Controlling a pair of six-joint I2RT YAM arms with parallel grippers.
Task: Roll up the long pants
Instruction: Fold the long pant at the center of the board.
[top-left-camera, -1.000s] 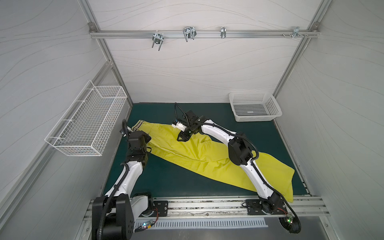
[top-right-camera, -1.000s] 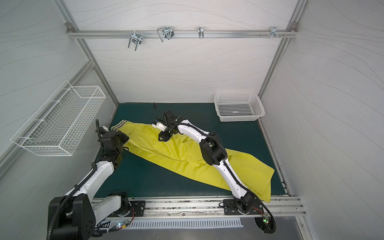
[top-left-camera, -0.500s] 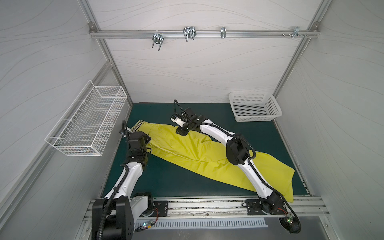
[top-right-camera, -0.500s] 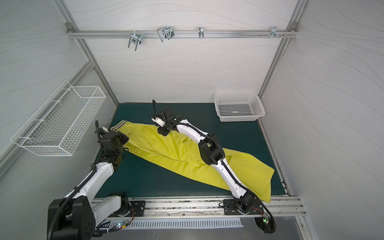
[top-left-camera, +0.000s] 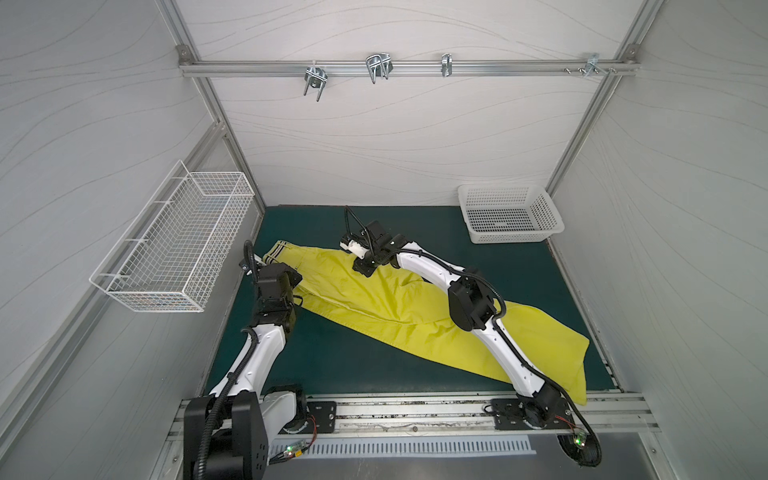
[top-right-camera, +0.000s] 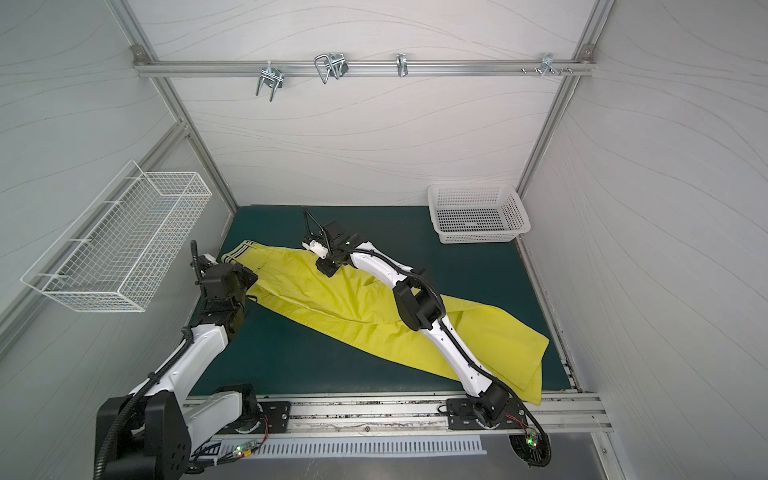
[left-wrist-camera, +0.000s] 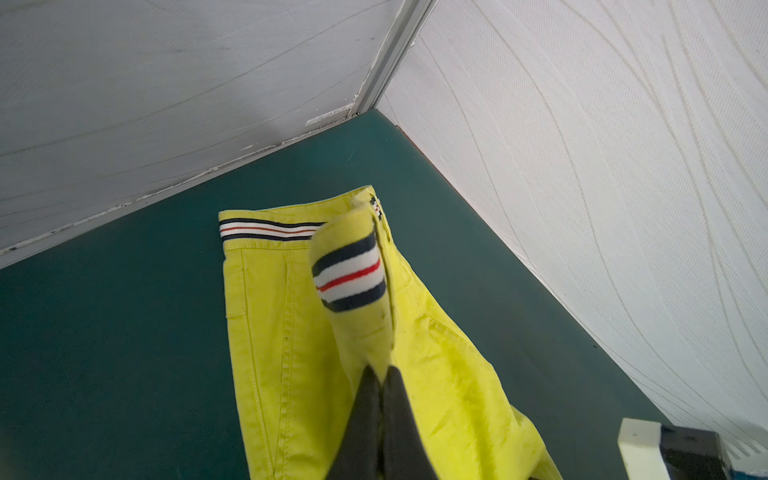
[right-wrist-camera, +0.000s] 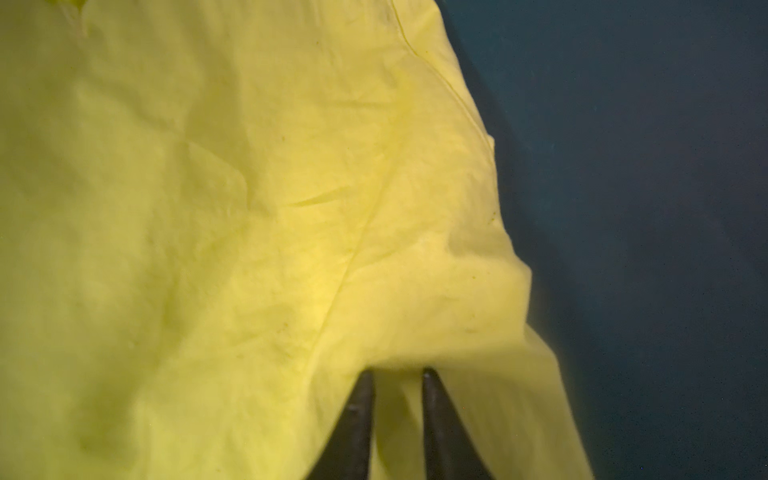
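Observation:
The long pants (top-left-camera: 395, 309) (top-right-camera: 353, 309), bright yellow-green, lie slantwise across the green mat, from the striped waistband (top-left-camera: 276, 254) at the far left to the leg ends at the near right. My left gripper (top-left-camera: 296, 286) (left-wrist-camera: 381, 370) is shut on a raised fold of the long pants (left-wrist-camera: 436, 374) just below the striped waistband (left-wrist-camera: 349, 270). My right gripper (top-left-camera: 361, 270) (right-wrist-camera: 397, 374) sits at the far edge of the long pants (right-wrist-camera: 249, 208), near the hip. Its fingers (right-wrist-camera: 361, 407) are parted over the fabric.
A white plastic basket (top-left-camera: 511, 237) stands at the far right corner of the green mat (top-left-camera: 332, 361). A wire basket (top-left-camera: 174, 249) hangs on the left wall. A rail with metal hooks (top-left-camera: 376, 70) crosses overhead. The right arm (top-left-camera: 473, 303) spans over the pants.
My right gripper has slid a little toward the far left along the pants' edge and is still open at the fabric. The left gripper has kept its hold and place.

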